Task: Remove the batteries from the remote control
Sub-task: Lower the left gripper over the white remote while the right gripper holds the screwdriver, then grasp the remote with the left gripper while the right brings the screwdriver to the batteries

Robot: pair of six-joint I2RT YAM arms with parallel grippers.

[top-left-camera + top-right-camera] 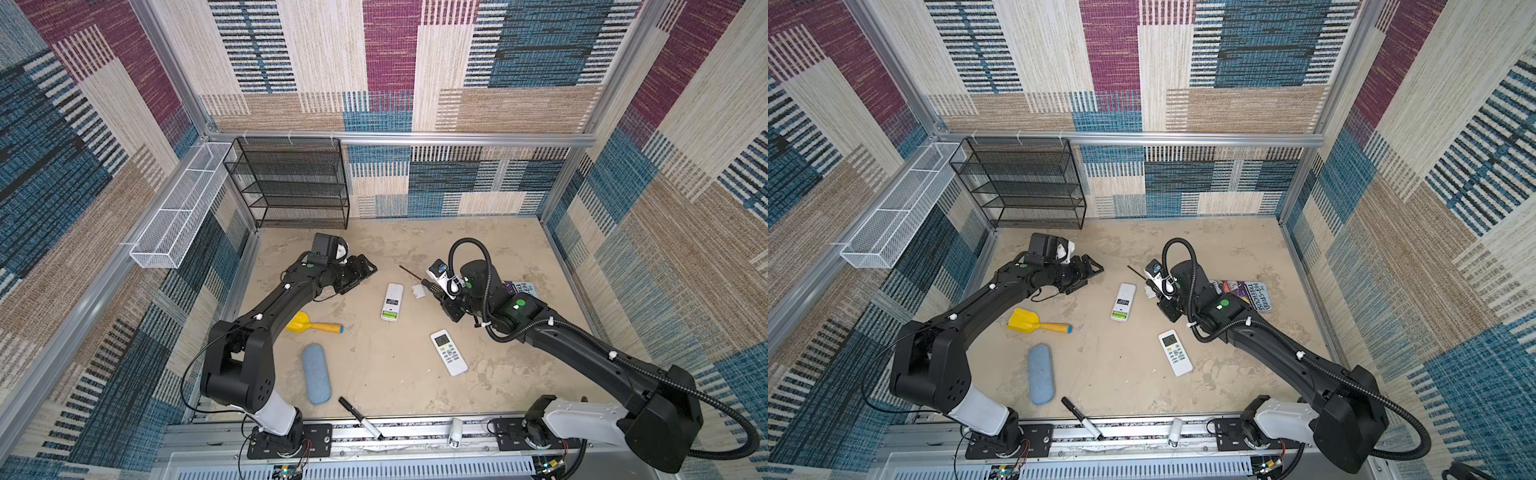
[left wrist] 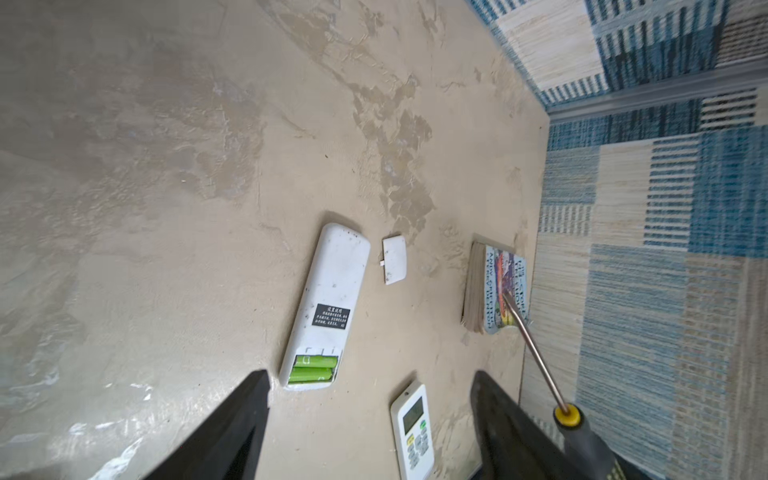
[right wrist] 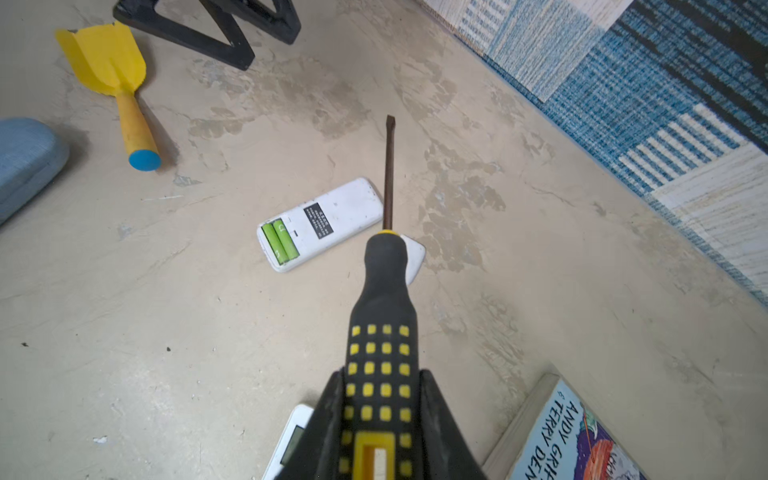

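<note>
A white remote control (image 1: 392, 301) (image 1: 1123, 302) lies face down mid-table. Its battery bay is uncovered, and two lime green batteries (image 2: 312, 368) (image 3: 280, 242) lie side by side in it. The loose white battery cover (image 2: 394, 259) (image 1: 418, 291) rests on the table just right of the remote. My left gripper (image 1: 363, 279) (image 2: 369, 376) hovers open and empty to the left of the remote's far end. My right gripper (image 3: 380, 374) (image 1: 442, 296) is shut on the handle of a black-and-yellow screwdriver (image 3: 384, 299), whose shaft (image 3: 389, 174) points over the remote's far end.
A second white remote (image 1: 449, 352) lies face up nearer the front. A yellow scoop with a blue end (image 1: 313, 324) and a blue case (image 1: 316, 374) lie left. A book (image 1: 1246, 293) sits behind my right arm, a marker (image 1: 359, 417) at the front edge, a black rack (image 1: 291, 183) at the back.
</note>
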